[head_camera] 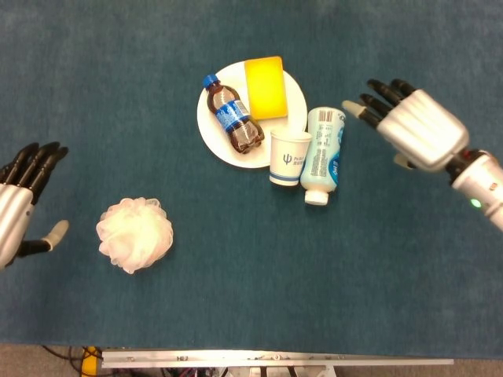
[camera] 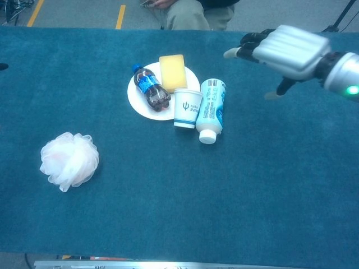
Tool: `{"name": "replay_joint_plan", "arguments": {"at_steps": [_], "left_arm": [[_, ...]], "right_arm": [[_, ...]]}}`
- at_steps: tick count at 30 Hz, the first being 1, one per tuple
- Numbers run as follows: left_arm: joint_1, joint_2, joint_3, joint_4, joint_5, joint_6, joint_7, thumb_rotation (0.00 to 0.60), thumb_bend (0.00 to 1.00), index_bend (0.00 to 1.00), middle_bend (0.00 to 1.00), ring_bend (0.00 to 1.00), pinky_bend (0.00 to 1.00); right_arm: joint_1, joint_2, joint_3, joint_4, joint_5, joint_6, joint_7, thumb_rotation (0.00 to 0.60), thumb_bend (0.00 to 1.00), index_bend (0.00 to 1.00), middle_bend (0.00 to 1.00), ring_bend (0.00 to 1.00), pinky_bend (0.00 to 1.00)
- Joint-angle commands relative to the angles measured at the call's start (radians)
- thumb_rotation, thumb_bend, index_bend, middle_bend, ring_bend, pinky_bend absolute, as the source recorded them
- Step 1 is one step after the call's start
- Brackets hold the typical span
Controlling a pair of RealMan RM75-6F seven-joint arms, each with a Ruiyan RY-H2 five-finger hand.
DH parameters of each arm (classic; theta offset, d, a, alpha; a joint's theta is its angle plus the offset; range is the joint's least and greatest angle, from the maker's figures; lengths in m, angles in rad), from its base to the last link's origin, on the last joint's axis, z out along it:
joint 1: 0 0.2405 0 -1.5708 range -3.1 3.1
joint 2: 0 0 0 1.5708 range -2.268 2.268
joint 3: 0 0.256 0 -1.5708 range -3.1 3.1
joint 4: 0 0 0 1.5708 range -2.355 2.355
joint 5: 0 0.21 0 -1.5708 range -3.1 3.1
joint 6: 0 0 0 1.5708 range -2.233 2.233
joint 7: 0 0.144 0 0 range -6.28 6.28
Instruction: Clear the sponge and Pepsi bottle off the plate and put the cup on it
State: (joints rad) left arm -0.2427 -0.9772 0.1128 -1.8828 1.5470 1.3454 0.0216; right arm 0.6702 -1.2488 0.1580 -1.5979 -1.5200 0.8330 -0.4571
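Observation:
A white plate (head_camera: 216,129) (camera: 137,105) carries a yellow sponge (head_camera: 265,87) (camera: 173,72) and a Pepsi bottle (head_camera: 233,115) (camera: 151,88) lying on its side. A white paper cup (head_camera: 288,157) (camera: 187,108) lies on its side at the plate's near right edge. My right hand (head_camera: 413,126) (camera: 283,50) hovers open to the right of the cup, fingers spread and pointing left, holding nothing. At the far left edge my left hand (head_camera: 20,208) is open and empty; the chest view shows only a dark sliver of it.
A white and teal bottle (head_camera: 324,154) (camera: 210,109) lies on its side, touching the cup's right. A white mesh bath pouf (head_camera: 134,233) (camera: 68,160) sits at the left front. Blue cloth covers the table; its front edge runs along the bottom.

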Motion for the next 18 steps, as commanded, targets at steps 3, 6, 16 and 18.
{"name": "replay_joint_plan", "arguments": {"at_steps": [3,6,16,18], "left_arm": [[0.017,0.009,0.003,0.003,-0.003,0.002,-0.017,0.600,0.30,0.00,0.06,0.00,0.18],[0.028,0.011,0.003,0.007,-0.005,0.006,-0.027,0.600,0.30,0.00,0.06,0.00,0.18],[0.057,0.018,-0.001,0.020,-0.009,0.015,-0.050,0.600,0.30,0.00,0.06,0.00,0.18],[0.061,0.018,-0.003,0.022,-0.011,0.013,-0.056,0.600,0.30,0.00,0.06,0.00,0.18]], "right_arm": [[0.070,-0.094,0.008,0.073,0.082,-0.070,-0.099,0.600,0.00,0.06,0.20,0.09,0.22],[0.098,-0.141,0.006,0.112,0.104,-0.084,-0.131,0.600,0.00,0.06,0.20,0.08,0.21],[0.173,-0.289,0.000,0.256,0.164,-0.109,-0.183,0.600,0.00,0.06,0.20,0.08,0.21],[0.185,-0.313,-0.004,0.284,0.176,-0.114,-0.188,0.600,0.00,0.06,0.20,0.08,0.21]]}}
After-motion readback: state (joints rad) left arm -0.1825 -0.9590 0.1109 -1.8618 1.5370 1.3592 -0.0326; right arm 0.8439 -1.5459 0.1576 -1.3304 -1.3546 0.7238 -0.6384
